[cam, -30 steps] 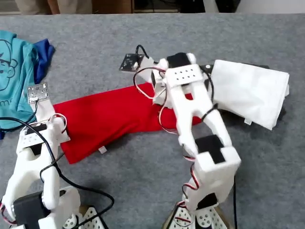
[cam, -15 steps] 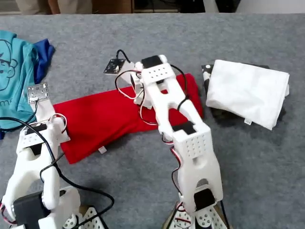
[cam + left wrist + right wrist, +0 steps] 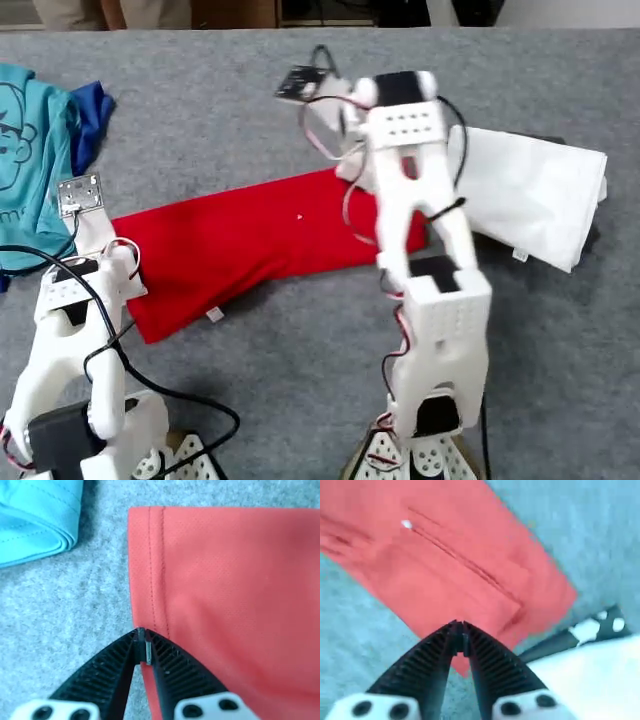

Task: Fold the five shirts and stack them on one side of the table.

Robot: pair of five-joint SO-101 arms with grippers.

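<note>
- The grey, carpet-like bench (image 3: 550, 80) carried everything, and its rough nap looked likely to drag on cloth slid across it.
- The red shirt (image 3: 230, 250), a thin knit cloth folded into a long band, lay slantwise across the middle of the bench. Its far end was just beside the white stack. I judged it light, limp and quite unbreakable. It would sag from any single pinch, so it wanted holding at two corners or along a stitched hem, where the doubled cloth gives more to bite on.
- The folded white shirt (image 3: 530, 200) sat as a neat soft pad on the right side of the bench.
- The crumpled teal shirt (image 3: 30, 150) was heaped at the left edge. It was unfolded, and I judged it just as floppy.
- The dark blue shirt (image 3: 92, 115) peeked out from behind the teal one, touching it.
- The right gripper (image 3: 460, 629) hung over the red shirt's end nearest the white stack. Its black ribbed fingers (image 3: 425, 665) were pressed together, with no cloth that I could see between them.
- The left gripper (image 3: 143, 642) sat at the opposite end of the band, and its fingers (image 3: 107, 672) were clamped on the very edge of the hem.
</note>
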